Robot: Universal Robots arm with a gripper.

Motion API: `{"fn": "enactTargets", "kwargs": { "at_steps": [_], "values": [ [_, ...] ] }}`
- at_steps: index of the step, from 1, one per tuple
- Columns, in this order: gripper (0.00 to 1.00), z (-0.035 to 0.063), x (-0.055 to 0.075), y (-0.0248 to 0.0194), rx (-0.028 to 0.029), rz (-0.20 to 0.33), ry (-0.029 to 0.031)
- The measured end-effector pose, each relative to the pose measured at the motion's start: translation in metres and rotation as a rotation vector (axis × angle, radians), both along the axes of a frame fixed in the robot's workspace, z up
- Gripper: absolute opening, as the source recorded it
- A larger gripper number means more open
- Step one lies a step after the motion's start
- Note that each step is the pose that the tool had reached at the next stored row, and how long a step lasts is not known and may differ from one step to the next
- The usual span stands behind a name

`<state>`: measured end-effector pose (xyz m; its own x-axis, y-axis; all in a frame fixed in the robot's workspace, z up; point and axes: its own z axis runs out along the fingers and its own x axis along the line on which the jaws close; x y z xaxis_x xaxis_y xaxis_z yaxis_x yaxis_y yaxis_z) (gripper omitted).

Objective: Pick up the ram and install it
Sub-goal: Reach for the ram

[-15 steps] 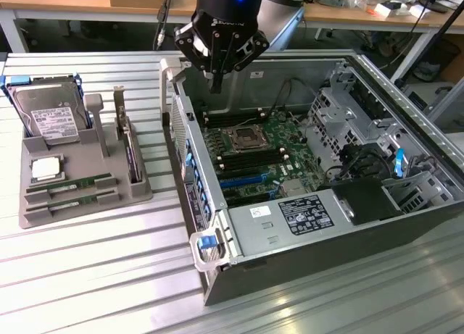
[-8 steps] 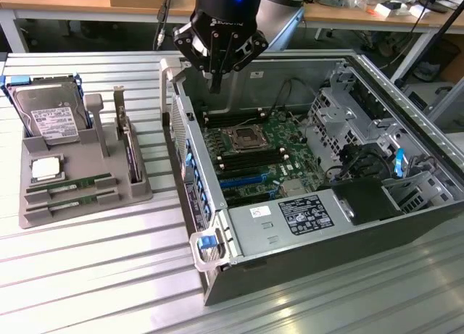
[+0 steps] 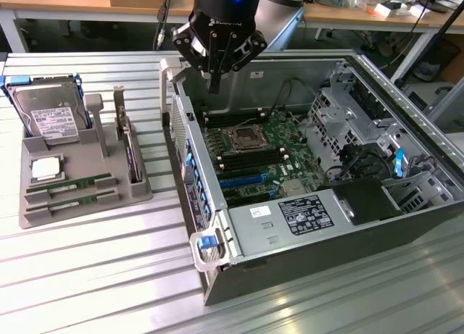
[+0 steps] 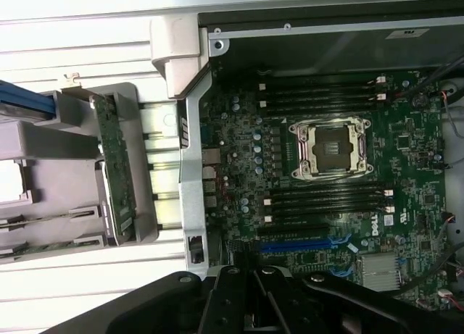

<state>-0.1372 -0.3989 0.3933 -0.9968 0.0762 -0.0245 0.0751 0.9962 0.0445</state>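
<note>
gripper point(image 3: 212, 82) hangs pinched shut and empty over the open computer case point(image 3: 304, 265), above the motherboard's point(image 3: 250, 142) 11 o'clock corner. the ram point(image 3: 70, 182) stands on edge in the grey tray point(image 3: 80, 215) at the gripper's 8 o'clock, its long axis running roughly 9 to 3 o'clock, with a second stick point(image 3: 72, 201) just nearer. a hard drive point(image 3: 52, 117) stands at the tray's 12 o'clock end.

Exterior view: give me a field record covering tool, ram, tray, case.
tool: shut, nothing visibly held, above the computer case near its tray-side wall
ram: two sticks standing on edge in the tray
tray: gray, at the exterior view's left of the case; also holds hard drive, expansion card
computer case: open, on its side
memory slots: look empty
</note>
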Motion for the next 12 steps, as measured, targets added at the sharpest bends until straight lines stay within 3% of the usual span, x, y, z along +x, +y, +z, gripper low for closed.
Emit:
{"fn": "enactTargets", "kwargs": {
  "at_steps": [12],
  "values": [
    [0.10,0.0000,-0.0039,0.0000,0.0000,0.000,0.0000]
  ]
}}
